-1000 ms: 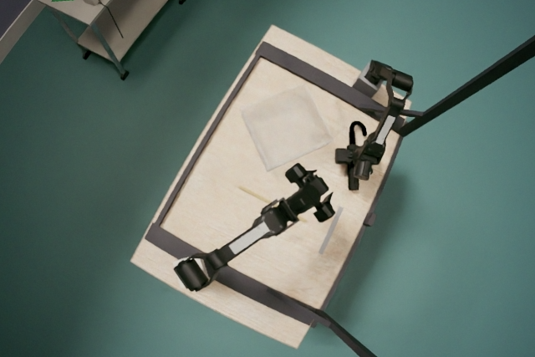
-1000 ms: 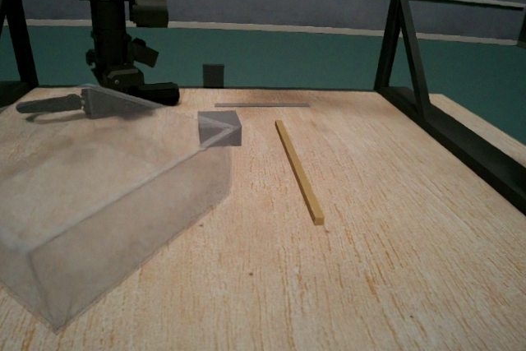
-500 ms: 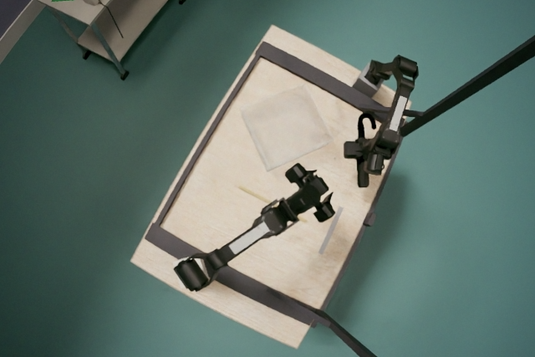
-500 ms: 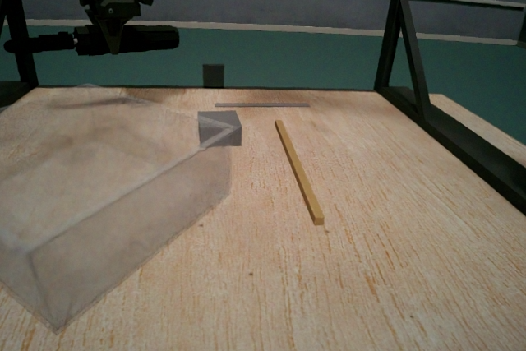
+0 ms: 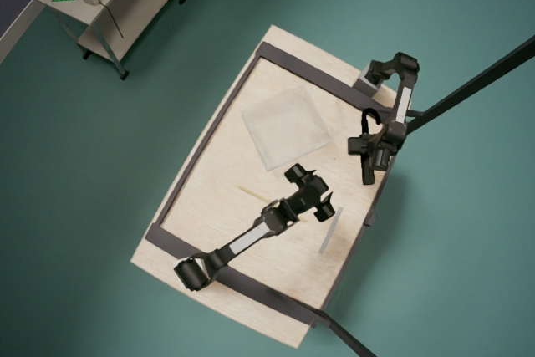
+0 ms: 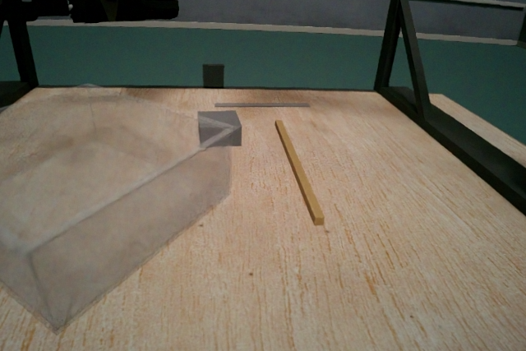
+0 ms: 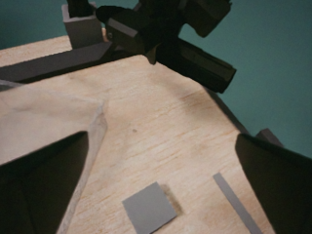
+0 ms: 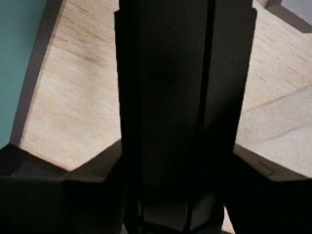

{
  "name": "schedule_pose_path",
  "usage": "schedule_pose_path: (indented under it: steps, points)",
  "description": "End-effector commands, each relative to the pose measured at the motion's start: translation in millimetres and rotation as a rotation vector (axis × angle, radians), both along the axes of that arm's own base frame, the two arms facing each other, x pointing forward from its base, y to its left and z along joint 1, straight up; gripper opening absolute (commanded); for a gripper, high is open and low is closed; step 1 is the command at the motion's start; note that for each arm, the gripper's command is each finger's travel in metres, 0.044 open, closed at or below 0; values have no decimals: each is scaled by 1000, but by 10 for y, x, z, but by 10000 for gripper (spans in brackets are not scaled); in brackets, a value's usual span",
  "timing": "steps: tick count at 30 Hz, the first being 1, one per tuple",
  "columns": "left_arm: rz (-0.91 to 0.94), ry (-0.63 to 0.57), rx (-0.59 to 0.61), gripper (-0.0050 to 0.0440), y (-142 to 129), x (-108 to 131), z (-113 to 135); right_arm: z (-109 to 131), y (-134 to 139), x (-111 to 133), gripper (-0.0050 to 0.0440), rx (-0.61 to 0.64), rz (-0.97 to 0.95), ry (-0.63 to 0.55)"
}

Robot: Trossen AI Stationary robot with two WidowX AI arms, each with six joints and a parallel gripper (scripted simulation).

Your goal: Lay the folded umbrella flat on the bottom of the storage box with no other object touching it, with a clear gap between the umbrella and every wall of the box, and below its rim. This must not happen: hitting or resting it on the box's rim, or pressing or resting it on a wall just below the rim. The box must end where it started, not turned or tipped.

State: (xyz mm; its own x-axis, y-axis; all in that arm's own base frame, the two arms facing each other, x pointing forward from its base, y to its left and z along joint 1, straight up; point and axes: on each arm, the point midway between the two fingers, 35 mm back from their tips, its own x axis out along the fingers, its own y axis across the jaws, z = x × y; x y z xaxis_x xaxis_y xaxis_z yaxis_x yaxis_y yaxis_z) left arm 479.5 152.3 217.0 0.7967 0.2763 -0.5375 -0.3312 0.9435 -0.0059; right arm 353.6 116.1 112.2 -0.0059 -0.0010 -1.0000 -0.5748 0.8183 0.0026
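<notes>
The folded black umbrella (image 5: 365, 140) with its hooked handle is held in my right gripper (image 5: 372, 150), which is shut on its middle. It hangs in the air near the table's right edge, apart from the box. In the exterior view the umbrella (image 6: 127, 7) lies level, high above the table at the top left. In the right wrist view the umbrella (image 8: 166, 107) fills the middle between my two fingers. The clear storage box (image 5: 286, 126) (image 6: 97, 181) stands empty on the table. My left gripper (image 5: 320, 186) is open and empty above the table's middle.
A tan stick (image 6: 299, 170) lies on the table right of the box. A small grey block (image 6: 223, 121) stands by the box's far corner (image 7: 148, 209). A thin grey strip (image 5: 330, 230) lies near the right edge. Black frame posts (image 6: 399, 28) rise at the table's sides.
</notes>
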Motion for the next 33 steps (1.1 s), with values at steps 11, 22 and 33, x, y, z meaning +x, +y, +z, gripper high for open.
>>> schedule_pose_path:
  steps: [11,22,33]
  points:
    - [466,30,-148,400,181,174,51,30,-1211,374,-50,3,-8,-29]
    - [788,-94,-185,400,262,283,180,-14,-2042,577,-50,0,-8,-31]
    - [978,-166,-168,400,263,251,222,-39,-2561,702,-50,-3,-8,-32]
